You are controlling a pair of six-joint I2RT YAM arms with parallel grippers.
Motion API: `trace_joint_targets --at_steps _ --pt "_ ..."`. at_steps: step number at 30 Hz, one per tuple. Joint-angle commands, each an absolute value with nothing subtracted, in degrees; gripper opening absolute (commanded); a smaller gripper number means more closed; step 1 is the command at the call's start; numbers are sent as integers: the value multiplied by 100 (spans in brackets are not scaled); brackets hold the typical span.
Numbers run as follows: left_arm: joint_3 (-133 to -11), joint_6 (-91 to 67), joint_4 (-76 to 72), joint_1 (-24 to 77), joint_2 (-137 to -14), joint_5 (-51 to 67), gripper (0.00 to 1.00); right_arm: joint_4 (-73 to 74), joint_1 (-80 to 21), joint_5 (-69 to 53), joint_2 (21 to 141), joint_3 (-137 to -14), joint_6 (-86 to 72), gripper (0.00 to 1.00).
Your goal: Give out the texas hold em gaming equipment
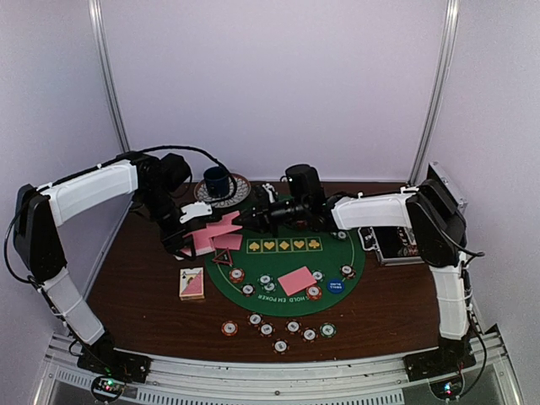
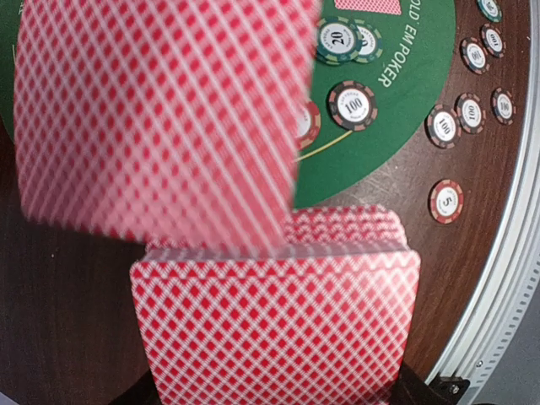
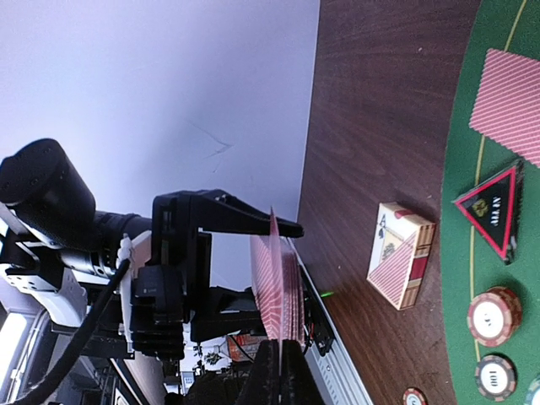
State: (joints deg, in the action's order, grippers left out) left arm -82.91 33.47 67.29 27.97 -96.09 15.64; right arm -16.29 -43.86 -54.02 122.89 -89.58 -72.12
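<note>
My left gripper (image 1: pixel 192 234) is shut on a deck of pink-backed playing cards (image 2: pixel 274 321), held above the table's left side. From the right, my right gripper (image 3: pixel 280 364) is shut on the edge of a single card (image 3: pixel 273 253) at the face of that deck; in the left wrist view this card (image 2: pixel 160 118) shows as a blur over the deck. The two grippers meet over the left edge of the green felt mat (image 1: pixel 354 268). On the mat lie cards in two places, a blue disc (image 1: pixel 336 286), a red-edged black triangle marker (image 1: pixel 223 257) and several striped chips (image 1: pixel 268 283).
A card box (image 1: pixel 192 284) lies on the wood left of the mat. A row of chips (image 1: pixel 281 327) runs along the near side. A blue cup (image 1: pixel 217 180) on a saucer stands at the back, and a black case (image 1: pixel 398 245) at the right.
</note>
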Motion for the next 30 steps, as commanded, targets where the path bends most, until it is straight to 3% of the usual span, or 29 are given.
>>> trace_joint_targets --at_steps 1,6,22,30 --pt "-8240 3428 6632 2786 -9358 1513 0 -1551 -4110 -5477 12074 -8898 -7010 0" --pt "-8183 3419 6653 2786 -9266 1534 0 -1183 -3922 -5455 12495 -9271 -6744 0" --pt "-8218 3412 6741 2786 -9189 1679 0 621 -4153 -4541 14860 -12385 -5956 0" --pt "-8217 3418 6767 2786 -9157 1709 0 1057 -4190 -4063 15509 -13212 -5715 3"
